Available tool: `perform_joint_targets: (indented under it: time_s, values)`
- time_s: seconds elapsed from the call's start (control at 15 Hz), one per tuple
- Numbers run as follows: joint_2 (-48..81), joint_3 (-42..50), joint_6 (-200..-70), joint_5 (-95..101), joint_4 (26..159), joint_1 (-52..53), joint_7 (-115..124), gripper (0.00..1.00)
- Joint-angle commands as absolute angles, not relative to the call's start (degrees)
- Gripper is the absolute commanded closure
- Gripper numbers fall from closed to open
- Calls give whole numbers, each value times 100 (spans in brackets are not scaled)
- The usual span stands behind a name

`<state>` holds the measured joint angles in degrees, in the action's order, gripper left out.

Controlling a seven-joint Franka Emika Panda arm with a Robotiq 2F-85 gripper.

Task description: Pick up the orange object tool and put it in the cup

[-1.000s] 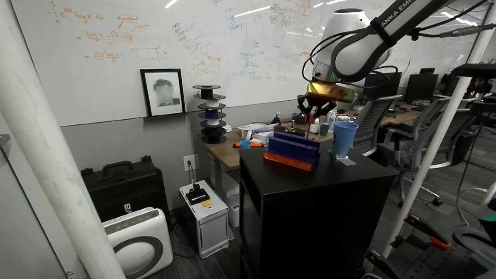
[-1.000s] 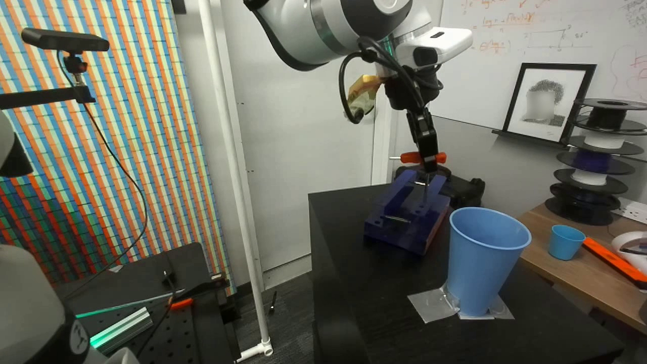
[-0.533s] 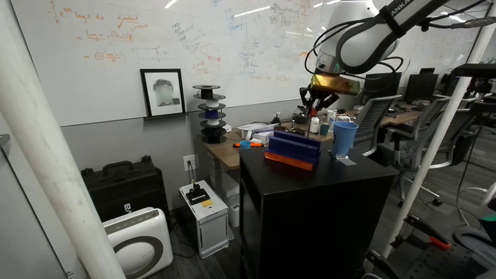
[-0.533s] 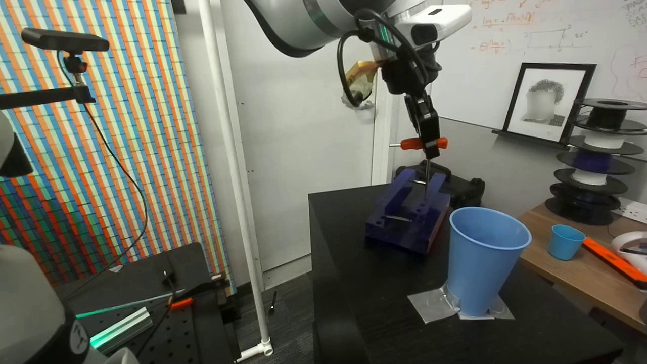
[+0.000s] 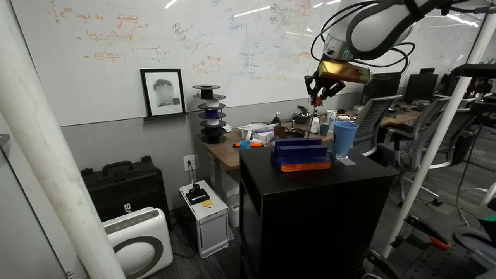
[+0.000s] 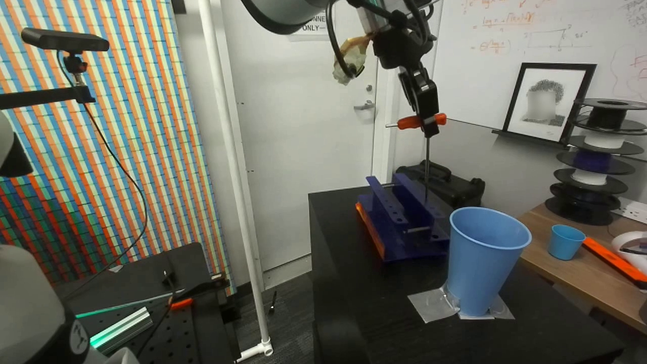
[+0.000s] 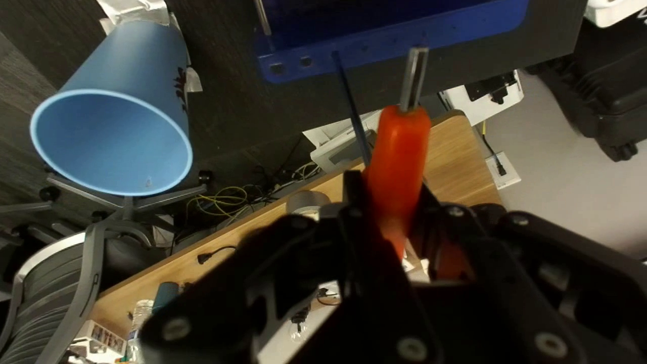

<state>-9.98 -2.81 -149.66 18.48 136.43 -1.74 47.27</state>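
Note:
My gripper (image 6: 429,126) is shut on the orange handle of the orange object tool (image 6: 408,123) and holds it above the black cabinet. The tool is T-shaped, with a short metal tip at one handle end and a long thin dark shaft pointing down. In the wrist view, the orange handle (image 7: 402,156) sits between the fingers, and the shaft's end meets the flange of the blue holder; I cannot tell if it is still in a hole. The tall light-blue cup (image 6: 477,283) stands upright, taped to the cabinet; it also shows in the wrist view (image 7: 136,65).
The blue-and-orange holder (image 6: 419,247) sits on the black cabinet top (image 5: 271,178), close beside the cup. A wooden desk (image 6: 536,263) with a small blue cup (image 6: 565,242) and spools (image 6: 586,187) stands behind. A chair (image 5: 368,124) is beyond the cabinet.
My gripper has risen with the orange tool, and more of its shaft shows. The holder has turned on the cabinet and shifted toward the cup. The cup has not moved.

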Motion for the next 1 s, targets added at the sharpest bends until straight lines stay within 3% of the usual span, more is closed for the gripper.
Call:
perform_joint_targets:
  time_s: [0.0,0.93]
  values:
    - [-1296,-291,-14877,1493,13744,-218,4314,86]
    - [-2177,-279,-14127,1502,13680,-931,4088,86]
